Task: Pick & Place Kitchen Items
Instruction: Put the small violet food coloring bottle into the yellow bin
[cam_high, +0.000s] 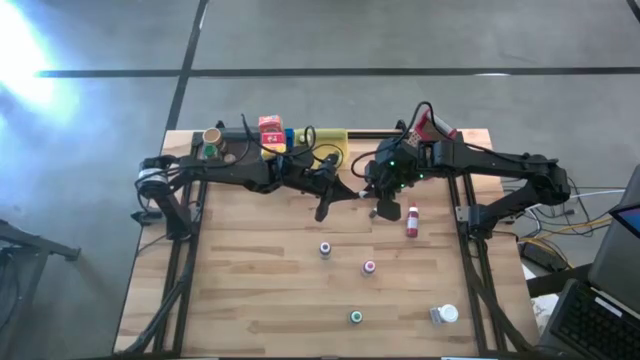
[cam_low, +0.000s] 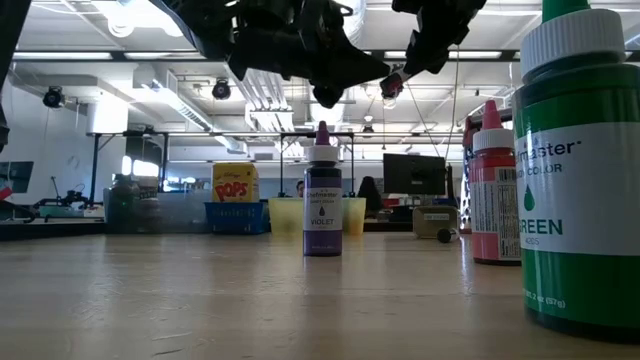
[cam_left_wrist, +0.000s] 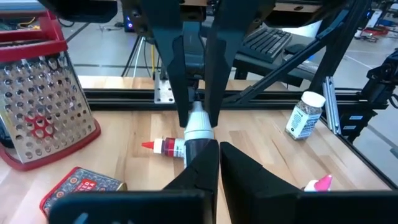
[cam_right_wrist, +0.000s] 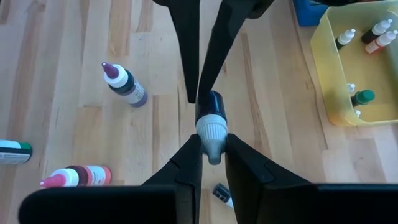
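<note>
Both tools meet above the wooden table (cam_high: 260, 280): the right tool (cam_right_wrist: 211, 152) is clamped on the white cap of a small dark bottle (cam_right_wrist: 210, 112), while the left tool (cam_left_wrist: 214, 165), fingers pressed together, touches its other end. Just beside lies a red-capped bottle (cam_high: 412, 220); a yellow tray (cam_right_wrist: 367, 68) holds more bottles.

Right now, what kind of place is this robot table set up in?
Probably an open lab or workshop, not a kitchen. The wooden table stands on a bare concrete floor, the low view shows exposed ceiling ducts and a row of benches with a monitor, and a laptop sits beside the rig.
</note>
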